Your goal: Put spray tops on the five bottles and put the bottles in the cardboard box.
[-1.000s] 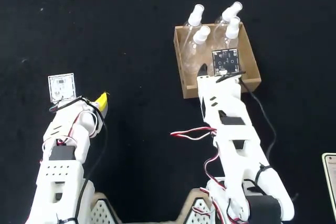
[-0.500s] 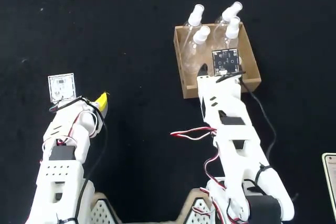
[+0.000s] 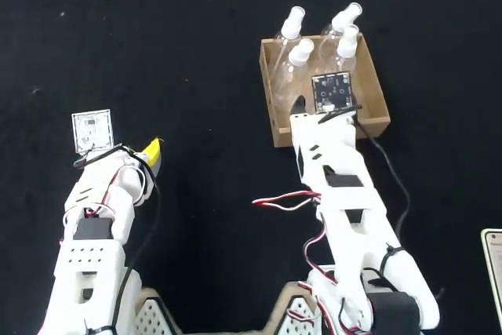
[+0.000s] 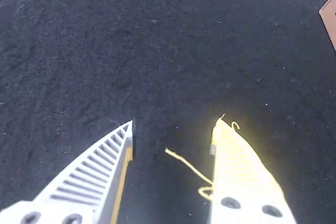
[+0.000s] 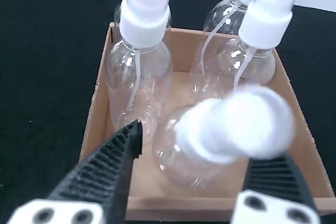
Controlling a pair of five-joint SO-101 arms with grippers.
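The right gripper (image 5: 199,148) has edged further over the cardboard box (image 5: 98,121), jaws spread beside the 5th bottle (image 5: 184,161). Best to lift straight, clear of its spray top (image 5: 236,124). The left gripper (image 4: 173,135) hangs spread and empty.

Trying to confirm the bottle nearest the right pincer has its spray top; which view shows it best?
The right wrist view: the nearest bottle stands in the cardboard box between the right pincer's fingers, white spray top on. In the high view the right arm's wrist covers it. The left wrist view faces the black table.
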